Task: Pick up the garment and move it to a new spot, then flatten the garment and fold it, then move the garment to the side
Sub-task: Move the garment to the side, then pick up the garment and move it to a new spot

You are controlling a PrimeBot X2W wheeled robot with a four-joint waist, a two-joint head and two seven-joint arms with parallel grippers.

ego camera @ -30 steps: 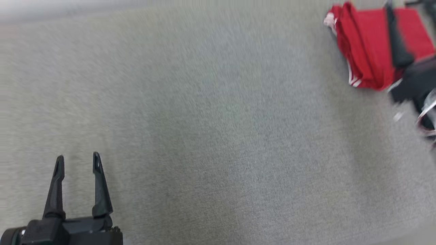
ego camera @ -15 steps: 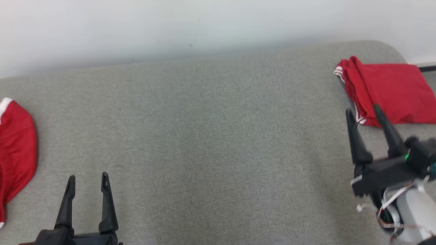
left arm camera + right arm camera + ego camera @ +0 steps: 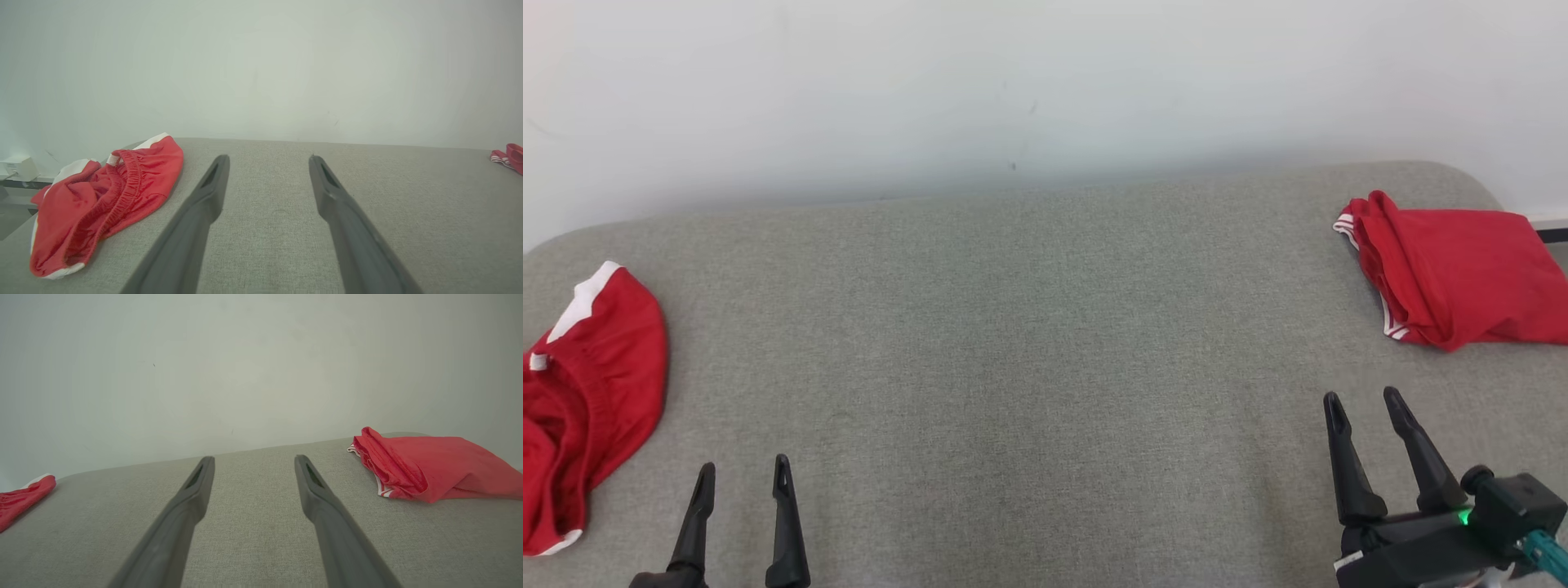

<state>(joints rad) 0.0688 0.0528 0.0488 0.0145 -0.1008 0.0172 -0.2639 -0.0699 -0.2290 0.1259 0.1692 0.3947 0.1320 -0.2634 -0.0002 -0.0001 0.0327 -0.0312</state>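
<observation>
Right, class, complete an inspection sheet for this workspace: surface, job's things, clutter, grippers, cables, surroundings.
Surface: grey fabric top.
Job's things: crumpled red garment at left end; folded red garment at far right.
Clutter: nothing seen.
Grippers: left gripper and right gripper open, holding nothing.
Cables: dark cable by the wall, beside the folded garment.
Surroundings: white wall behind; small white box beyond left end.

The left gripper [image 3: 744, 465] sits at the lower left of the head view, its two dark fingers pointing up and spread wide apart. The right gripper [image 3: 1361, 396] stands at the lower right, fingers likewise parted, leaning slightly leftward.
</observation>
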